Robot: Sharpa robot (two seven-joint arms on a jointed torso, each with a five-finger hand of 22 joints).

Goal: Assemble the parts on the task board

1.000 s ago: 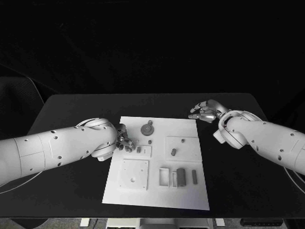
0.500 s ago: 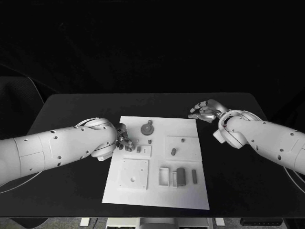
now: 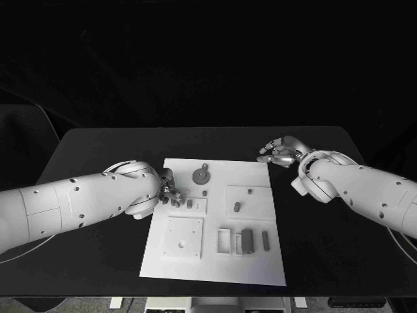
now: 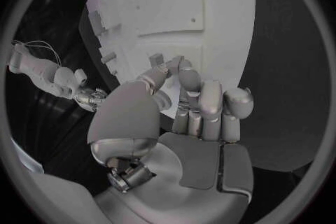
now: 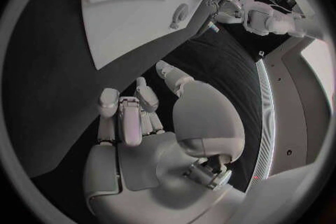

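Several small grey parts lie on the white task board, which sits at the centre of the black counter in the head view. A round disc part rests toward the board's upper left; bar parts lie flat beside empty trays toward its lower right; a square plate sits at lower left.

Left hand: at the board's left edge, fingers bunched over a small part; whether it is pinched or merely touched, I cannot tell.

Right hand: off the board's upper right corner, above bare counter, fingers curled inward, holding nothing.

Handling, as judged: parts look rigid, light and smooth, likely plastic or metal, so prone to slipping or tipping from a loose pinch. Best taken by opposite flat sides near mid-height, with thumb against fingertip, and kept upright for seating. The board looks stiff and flat, and may slide on the counter if pushed sideways.
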